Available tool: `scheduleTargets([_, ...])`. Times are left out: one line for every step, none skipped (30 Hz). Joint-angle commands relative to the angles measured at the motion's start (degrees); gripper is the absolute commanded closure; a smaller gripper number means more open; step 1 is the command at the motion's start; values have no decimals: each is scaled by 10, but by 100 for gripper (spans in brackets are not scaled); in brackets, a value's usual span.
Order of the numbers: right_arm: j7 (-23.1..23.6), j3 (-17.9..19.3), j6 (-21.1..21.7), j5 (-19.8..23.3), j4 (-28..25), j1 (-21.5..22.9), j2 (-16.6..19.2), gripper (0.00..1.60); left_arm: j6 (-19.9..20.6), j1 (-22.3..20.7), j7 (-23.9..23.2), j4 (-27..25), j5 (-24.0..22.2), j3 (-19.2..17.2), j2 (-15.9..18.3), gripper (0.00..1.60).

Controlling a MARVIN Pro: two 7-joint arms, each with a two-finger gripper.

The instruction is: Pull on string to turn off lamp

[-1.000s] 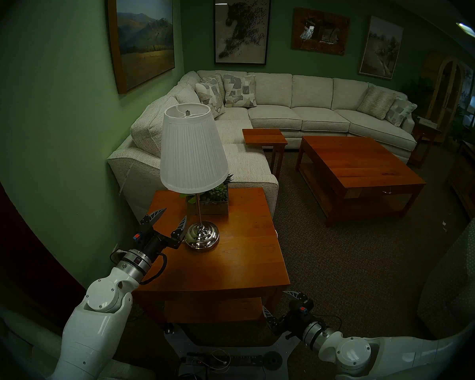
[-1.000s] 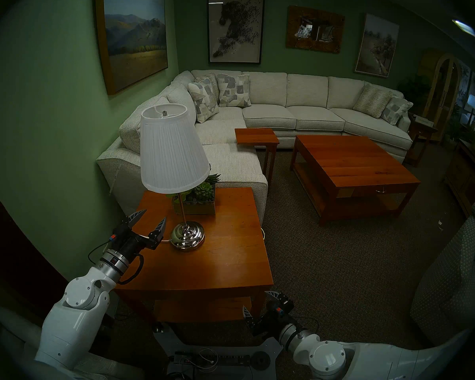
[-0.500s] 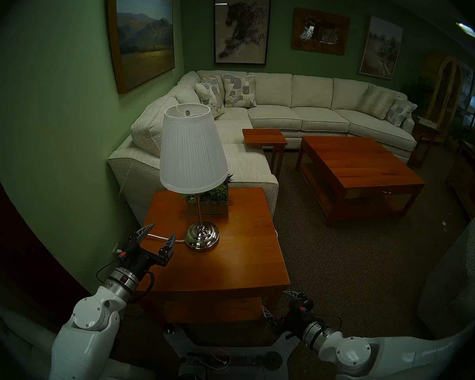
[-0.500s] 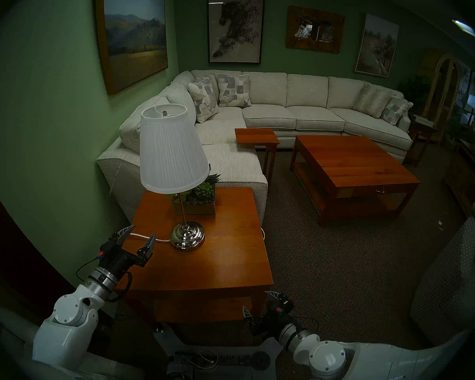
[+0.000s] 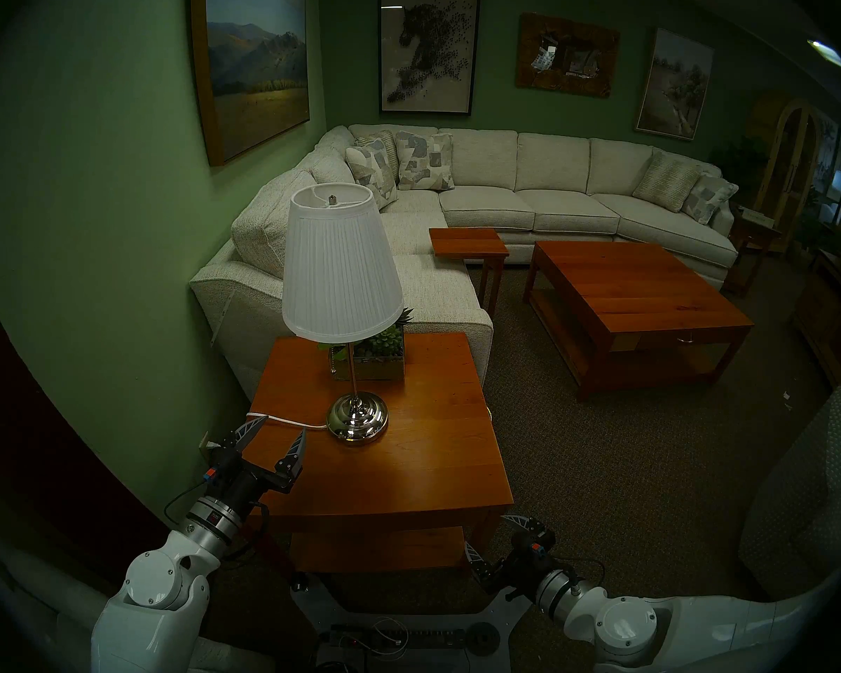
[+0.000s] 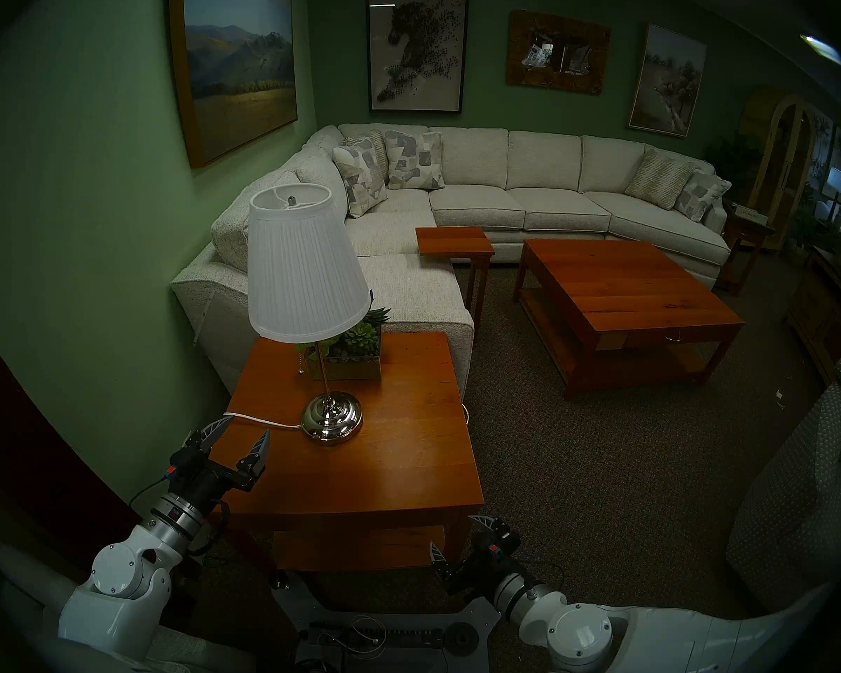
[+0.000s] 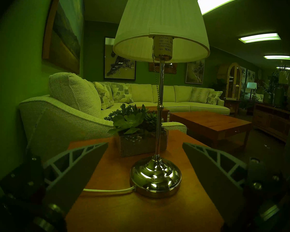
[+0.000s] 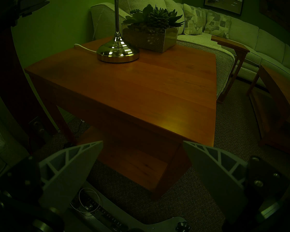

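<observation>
The left tool (image 5: pixel 278 431) hangs over the near-left corner of the wooden counter (image 5: pixel 409 463) with its two fingers spread wide and nothing between them. The lamp (image 5: pixel 343 278) stands ahead of it and a little to its right, shade unlit, its round chrome base sitting flat on the counter. In the left wrist view, the base fills the gap between the two fingers but lies well ahead of them, touching neither.

The string (image 7: pixel 156 79) hangs free from the socket under the shade, just to the left of the chrome stem, its end weight dangling well above the tool and apart from it. The white power cord (image 5: pixel 282 420) runs along the counter from the base toward the left finger's tip. A glass planter of succulents (image 5: pixel 375 356) sits beyond the lamp.

The right tool (image 5: pixel 494 541) is also spread wide and empty, just above the counter top's height off its near-right corner, far from the lamp.
</observation>
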Motion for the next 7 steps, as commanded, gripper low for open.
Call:
scheduleTargets([-1, 4, -2, 0, -13, 4, 0, 0, -28, -7, 3, -14, 3, -13, -1, 0])
scheduleTargets([-1, 4, -2, 0, -13, 4, 0, 0, -29, -7, 3, -13, 3, -13, -1, 0])
scheduleTargets([-1, 4, -2, 0, -13, 4, 0, 0, -29, -7, 3, -13, 3, -13, -2, 0])
scheduleTargets([-1, 4, -2, 0, -13, 4, 0, 0, -29, -7, 3, -13, 3, -13, -2, 0])
scheduleTargets([-1, 4, -2, 0, -13, 4, 0, 0, -30, -7, 3, -13, 3, -13, -2, 0])
scheduleTargets([-1, 4, -2, 0, -13, 4, 0, 0, -30, -7, 3, -13, 3, -13, -2, 0])
scheduleTargets([-1, 4, -2, 0, -13, 4, 0, 0, -30, -7, 3, -13, 3, -13, -2, 0])
